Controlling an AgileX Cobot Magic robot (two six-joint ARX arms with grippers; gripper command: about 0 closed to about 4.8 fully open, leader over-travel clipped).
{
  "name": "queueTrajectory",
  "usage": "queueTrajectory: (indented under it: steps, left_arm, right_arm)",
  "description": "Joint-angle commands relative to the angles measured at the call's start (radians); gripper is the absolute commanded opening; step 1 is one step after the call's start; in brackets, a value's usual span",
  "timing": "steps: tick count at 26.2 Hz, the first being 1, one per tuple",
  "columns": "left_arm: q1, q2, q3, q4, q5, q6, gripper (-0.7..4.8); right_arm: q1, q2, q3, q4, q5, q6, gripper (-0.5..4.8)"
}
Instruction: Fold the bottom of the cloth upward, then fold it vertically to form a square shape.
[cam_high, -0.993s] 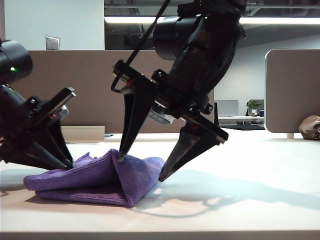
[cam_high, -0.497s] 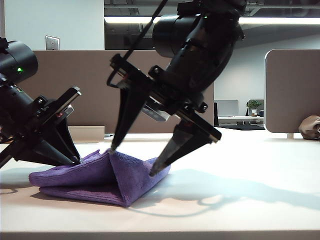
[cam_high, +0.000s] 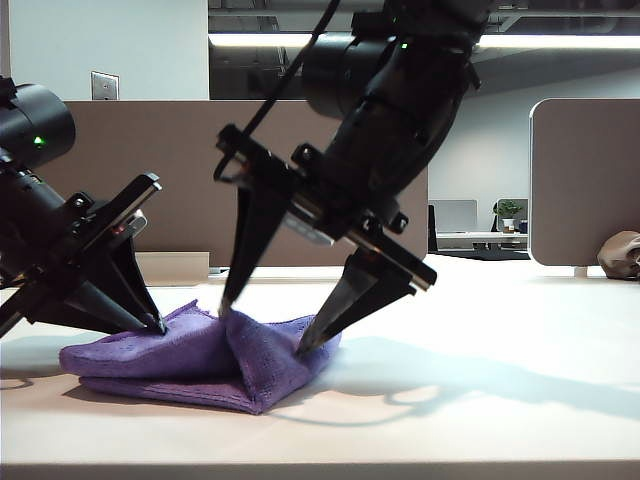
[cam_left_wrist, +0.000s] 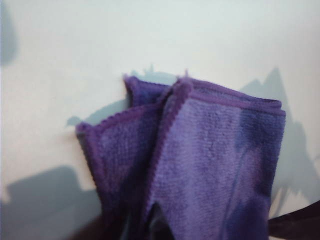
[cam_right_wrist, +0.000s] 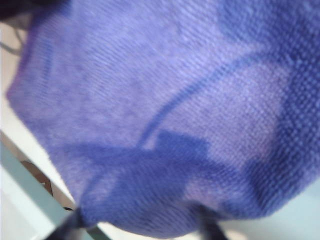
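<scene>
You face a pale table (cam_high: 480, 400) before a brown partition (cam_high: 180, 180). A light strip (cam_high: 560, 41) runs overhead; a grey panel (cam_high: 585, 180) stands right.

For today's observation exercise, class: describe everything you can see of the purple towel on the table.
The purple microfiber towel is fuzzy, with a stitched hem of the same colour. It lies folded in layers on the pale table, its middle tented into a ridge. The left claw touches its edge on the exterior view's left. The right claw stands open, one fingertip at the ridge, the other pressing the towel's right end.
</scene>
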Motion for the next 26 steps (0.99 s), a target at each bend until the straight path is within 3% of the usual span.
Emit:
queueTrajectory:
  steps: [1, 13, 18, 20, 22, 26]
  left_arm:
    - [0.000, -0.001, 0.003, 0.002, 0.007, 0.001, 0.57]
    - [0.001, -0.001, 0.003, 0.002, -0.001, 0.004, 0.57]
    - [0.001, -0.001, 0.003, 0.001, -0.003, 0.004, 0.57]
    - [0.001, -0.001, 0.003, -0.006, 0.006, 0.004, 0.57]
    - [0.001, -0.002, 0.003, -0.020, 0.017, 0.005, 0.57]
    - [0.001, -0.010, 0.005, 0.007, 0.054, -0.004, 0.57]
  right_arm:
    - [0.004, 0.027, 0.004, -0.019, -0.005, 0.000, 2.59]
    - [0.005, 0.043, 0.000, -0.135, 0.003, -0.081, 2.50]
    - [0.005, 0.040, 0.001, -0.146, -0.001, -0.099, 1.65]
    - [0.005, 0.037, 0.003, -0.146, -0.002, -0.106, 1.70]
    - [0.003, 0.015, 0.005, -0.130, -0.005, -0.107, 2.22]
    - [0.000, -0.022, 0.005, -0.120, 0.007, -0.106, 2.25]
